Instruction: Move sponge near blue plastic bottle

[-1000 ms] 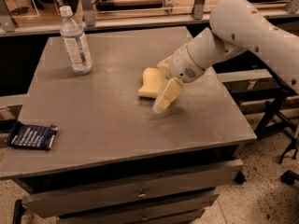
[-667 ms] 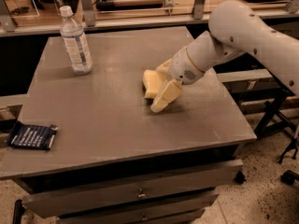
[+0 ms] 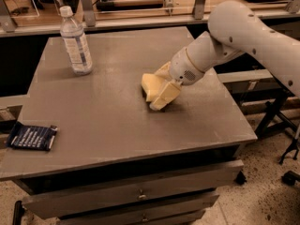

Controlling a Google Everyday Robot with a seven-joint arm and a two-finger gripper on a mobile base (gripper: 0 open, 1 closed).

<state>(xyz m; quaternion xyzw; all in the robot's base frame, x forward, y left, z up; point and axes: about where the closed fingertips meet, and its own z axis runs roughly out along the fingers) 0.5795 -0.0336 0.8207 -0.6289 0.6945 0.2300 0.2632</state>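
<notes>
Grey table (image 3: 117,130) holds the blue plastic bottle (image 3: 75,41) back-left, well apart from the sponge (image 3: 149,84) mid-table. The gripper (image 3: 157,91) is at the sponge; I cannot tell whether it grips. Likely grasping; next, carry it bottleward.

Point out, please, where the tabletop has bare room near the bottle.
Bare tabletop lies between the blue plastic bottle and the sponge, and along the front edge beside the dark packet. Crowded only mid-table, where the tool sits at the sponge.

Dk-blue packet (image 3: 32,137) front-left on gray table (image 3: 117,125), drawers (image 3: 131,198) below
</notes>
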